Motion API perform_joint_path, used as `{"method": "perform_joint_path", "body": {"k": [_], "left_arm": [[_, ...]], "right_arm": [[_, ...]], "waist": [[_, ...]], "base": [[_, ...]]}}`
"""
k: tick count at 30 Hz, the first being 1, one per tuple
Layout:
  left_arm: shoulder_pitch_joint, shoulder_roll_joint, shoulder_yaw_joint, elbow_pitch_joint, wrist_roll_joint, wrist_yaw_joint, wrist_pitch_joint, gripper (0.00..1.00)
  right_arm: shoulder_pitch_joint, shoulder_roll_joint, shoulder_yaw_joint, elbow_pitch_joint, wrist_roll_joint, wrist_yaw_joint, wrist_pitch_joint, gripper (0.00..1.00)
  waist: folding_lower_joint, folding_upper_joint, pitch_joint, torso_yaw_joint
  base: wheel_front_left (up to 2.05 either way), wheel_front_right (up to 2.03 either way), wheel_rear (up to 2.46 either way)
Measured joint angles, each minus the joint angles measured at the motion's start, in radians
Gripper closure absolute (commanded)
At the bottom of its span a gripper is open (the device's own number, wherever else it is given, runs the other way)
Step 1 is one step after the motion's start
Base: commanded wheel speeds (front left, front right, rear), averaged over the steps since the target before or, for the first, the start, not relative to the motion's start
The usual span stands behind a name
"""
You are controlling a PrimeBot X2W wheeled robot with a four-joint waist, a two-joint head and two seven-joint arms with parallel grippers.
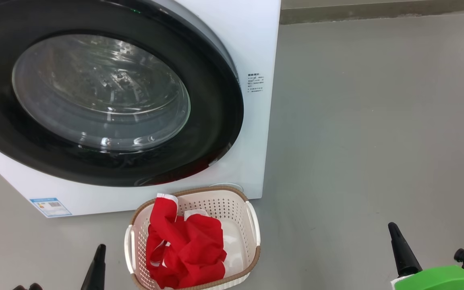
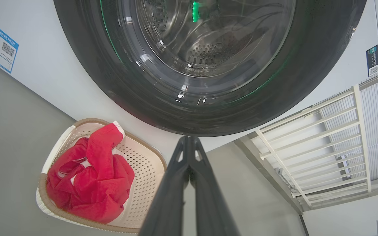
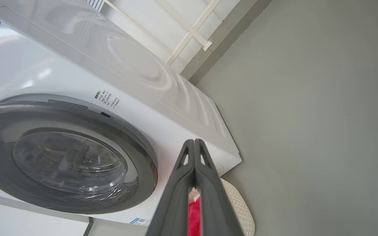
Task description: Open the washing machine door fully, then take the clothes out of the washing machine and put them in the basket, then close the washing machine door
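Observation:
The white washing machine [image 1: 256, 44] fills the upper left of the head view, its round black-rimmed glass door [image 1: 99, 90] lying flush against the front. The red and white clothes [image 1: 183, 249] are heaped in the cream basket [image 1: 252, 225], which stands on the floor just in front of the machine. My left gripper [image 1: 100, 251] is shut and empty, low to the left of the basket. Off at the lower right, well clear of the basket, my right gripper [image 1: 394, 230] is shut and empty too. The left wrist view shows the door [image 2: 162, 98], basket [image 2: 149, 164] and clothes [image 2: 90, 183].
Grey floor [image 1: 377, 141] stretches to the right of the machine. A wall base [image 1: 377, 12] runs along the top right. A white railing [image 2: 323, 144] stands beyond the machine in the left wrist view.

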Motion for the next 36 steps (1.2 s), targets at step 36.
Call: {"method": "perform_joint_path", "body": {"k": [36], "left_arm": [[-0.056, -0.018, 0.029, 0.014, -0.328, 0.0, 0.097, 1.0]], "right_arm": [[-0.06, -0.012, -0.032, -0.01, 0.35, 0.0, 0.098, 1.0]], "waist": [[0.0, -0.0001, -0.019, -0.02]], "base": [[0.0, 0.0, 0.0]]}}
